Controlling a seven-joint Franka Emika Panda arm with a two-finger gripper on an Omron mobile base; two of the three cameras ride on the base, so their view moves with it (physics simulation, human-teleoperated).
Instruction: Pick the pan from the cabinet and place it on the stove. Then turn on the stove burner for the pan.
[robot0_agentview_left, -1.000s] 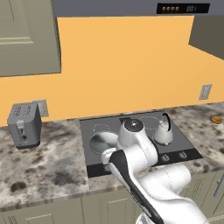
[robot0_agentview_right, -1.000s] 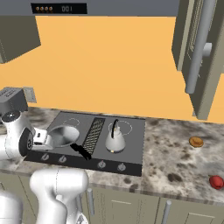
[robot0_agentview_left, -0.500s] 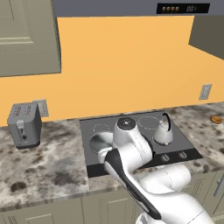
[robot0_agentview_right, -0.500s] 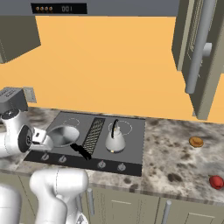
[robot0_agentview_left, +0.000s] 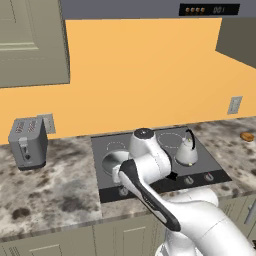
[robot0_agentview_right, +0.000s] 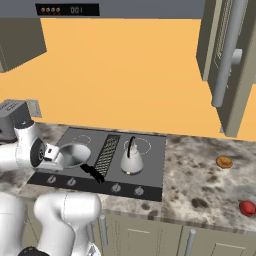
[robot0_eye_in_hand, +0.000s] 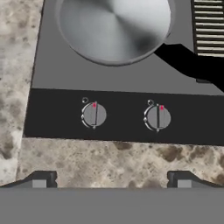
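Observation:
The grey pan (robot0_eye_in_hand: 113, 26) lies on the stove's (robot0_eye_in_hand: 52, 122) front left burner, its black handle (robot0_eye_in_hand: 188, 61) pointing toward the ribbed grille. My gripper (robot0_eye_in_hand: 111, 181) hovers open over the counter edge just in front of the stove's two left knobs (robot0_eye_in_hand: 94, 115) (robot0_eye_in_hand: 157, 117), with nothing between its fingers. Both knob marks point up. From the base, the pan (robot0_agentview_right: 75, 154) shows beside my hand, and the pan (robot0_agentview_left: 111, 162) is partly behind my arm. The upper cabinet (robot0_agentview_right: 225, 60) with its long bar handle hangs at the right.
A silver kettle (robot0_agentview_right: 131, 160) stands on the stove's right front burner. A toaster (robot0_agentview_left: 27, 142) sits on the counter to the left. To the right of the stove, an orange item (robot0_agentview_right: 224, 162) and a red one (robot0_agentview_right: 246, 207) lie on the speckled counter.
My arm has shifted slightly over the stove's left front. The pan and kettle have not moved, and the gripper has stayed open.

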